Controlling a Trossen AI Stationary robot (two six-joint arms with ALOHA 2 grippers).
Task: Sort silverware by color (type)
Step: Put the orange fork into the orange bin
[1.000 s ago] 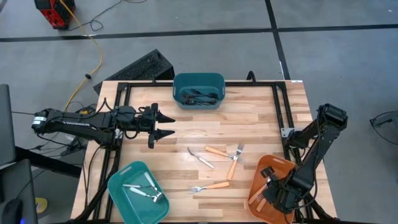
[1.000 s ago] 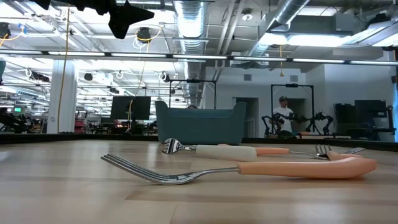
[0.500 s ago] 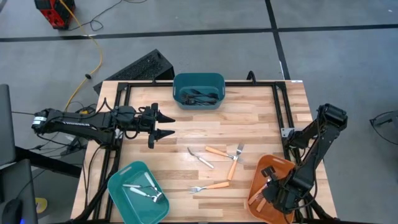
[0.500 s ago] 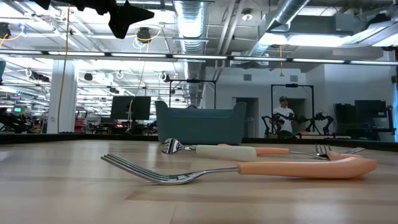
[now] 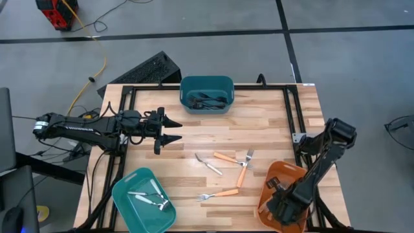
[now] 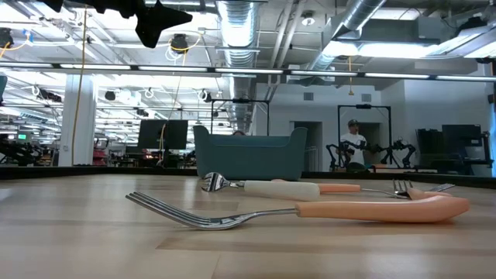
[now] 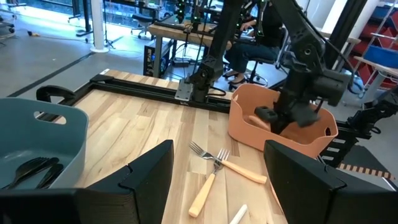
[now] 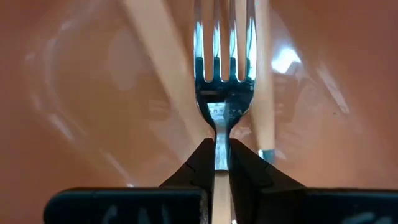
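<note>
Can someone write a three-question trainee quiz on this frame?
1. True or false: the right hand is shut on a fork inside the orange bin.
2. Which bin holds dark utensils? A) dark teal bin B) light teal bin C) orange bin
3. How many utensils lie loose on the table?

Key: 1 true; 2 A; 3 four.

Right pincer (image 5: 279,202): hidden inside the orange bin (image 5: 292,171).
Fork (image 8: 222,74): handle hidden between pincer fingers.
Dark bin's utensils (image 5: 208,99): too small to tell types.
</note>
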